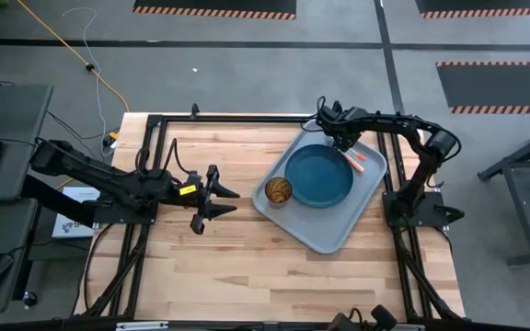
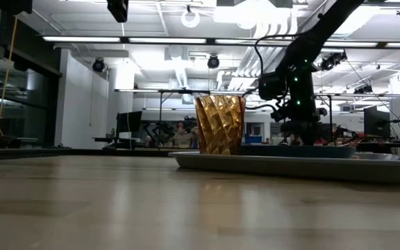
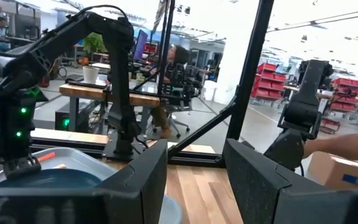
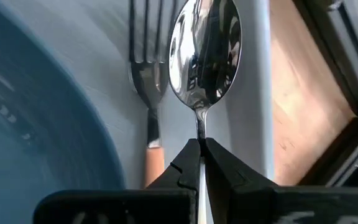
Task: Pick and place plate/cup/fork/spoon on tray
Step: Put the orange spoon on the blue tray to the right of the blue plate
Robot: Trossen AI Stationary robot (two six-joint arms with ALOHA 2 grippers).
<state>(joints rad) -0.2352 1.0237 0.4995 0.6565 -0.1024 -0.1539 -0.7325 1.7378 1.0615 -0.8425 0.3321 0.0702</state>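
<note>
The grey-blue tray (image 1: 331, 234) lies at the table's right. On it stand the teal plate (image 1: 320, 176) and the amber cup (image 1: 279, 191), which also shows in the low view (image 2: 219, 125). The fork (image 4: 146, 62) lies on the tray between the plate (image 4: 36, 124) and the tray's rim (image 4: 253, 93), with its orange handle (image 4: 153, 163) toward my right gripper. My right gripper (image 4: 201, 146) is over the tray's far side (image 1: 343, 142), shut on the spoon (image 4: 204, 50). My left gripper (image 1: 226, 202) is open and empty, above the table left of the tray. My right gripper pinches the spoon's thin neck (image 4: 200, 127), just behind the bowl, between its two fingertips (image 4: 185, 163). The fingers come from above, pointing down. The bowl points away from the fingers, beside the fork's tines near the tray's rim. I cannot tell whether it rests on the tray.
Bare wooden table (image 1: 247, 267) spreads in front of and left of the tray. A black frame (image 1: 228, 118) runs along the table's far edge and sides. The right arm's base (image 1: 412, 207) stands just right of the tray.
</note>
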